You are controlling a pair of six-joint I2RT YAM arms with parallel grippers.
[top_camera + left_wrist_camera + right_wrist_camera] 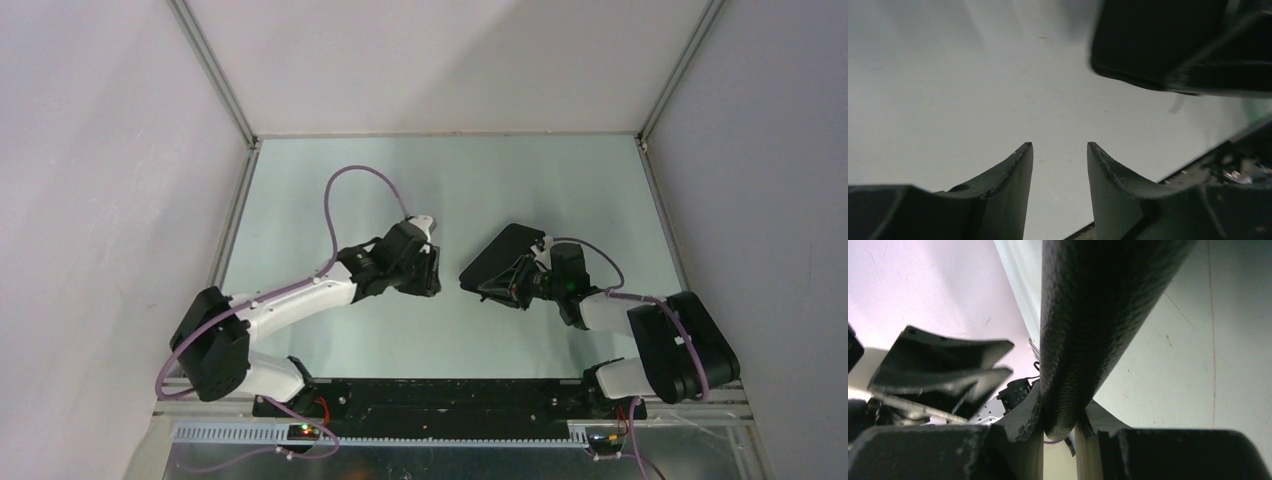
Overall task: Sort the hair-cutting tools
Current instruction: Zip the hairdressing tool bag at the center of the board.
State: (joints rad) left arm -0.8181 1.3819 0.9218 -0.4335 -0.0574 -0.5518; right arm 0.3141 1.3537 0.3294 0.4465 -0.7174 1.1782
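A pale green, lightly scuffed counter [500,180] is boxed in by plain white walls [440,60] and aluminium corner posts [213,70]. The left pincer [1059,147] hangs over bare counter, partly parted and holding nothing. The right pincer [1060,422] clamps the edge of a tilted black textured rectangular zip case [1088,315]. The scissors and combs show in no view.

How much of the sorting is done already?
Nothing looks sorted yet: no scissors or combs show in any view. In hand: the right gripper is clamped on the edge of the black case, while the left gripper hangs open and empty over the table. Left: probably all the sorting; I can't tell where the tools are.
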